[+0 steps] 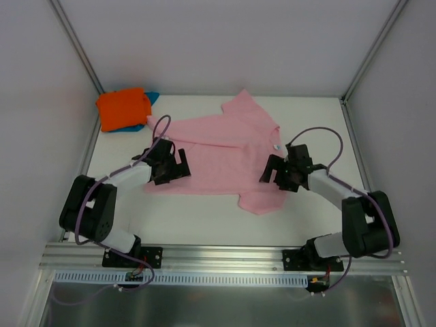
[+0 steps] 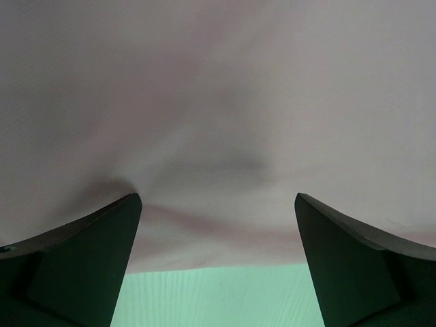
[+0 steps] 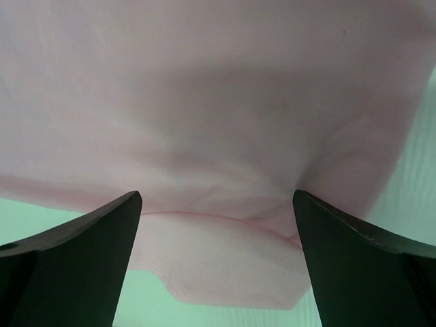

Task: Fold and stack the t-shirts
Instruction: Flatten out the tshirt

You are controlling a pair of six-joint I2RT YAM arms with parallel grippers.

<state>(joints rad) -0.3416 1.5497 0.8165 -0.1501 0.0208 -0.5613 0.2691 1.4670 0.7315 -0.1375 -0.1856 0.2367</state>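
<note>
- Hovering over the left end of the pink t-shirt (image 1: 225,153), the left gripper (image 1: 178,165) has its 2 fingers spread wide and holds nothing. A likely slip is closing on bare table (image 1: 204,218) or pinching only a thin lip of cloth. The hem lies flat here, with little for the fingers to bite.
- Working from opposite ends of 1 garment, the 2 arms could lift unevenly, which would drag the soft cloth askew and spoil the fold line.
- Poised at the right end, the right gripper (image 1: 272,172) is likewise spread wide and empty, above the shirt near its collar. Its wrist view shows doubled cloth between the fingers, so it could catch only 1 layer or just the sleeve, and the shirt would bunch.
- Far left, at the back corner of the table, the orange t-shirt (image 1: 122,109) lies folded into a compact block. It sits on the teal-blue t-shirt (image 1: 151,97), of which only thin edges peek out.
- In the middle of the table, between both arms, the pink t-shirt lies spread out and looks not yet folded. Its hem is toward the left and its collar toward the right, where a small white neck tag (image 1: 277,146) shows.
- 1 sleeve points to the back of the table and the other toward the near edge. The cloth is smooth apart from a few shallow creases.
</note>
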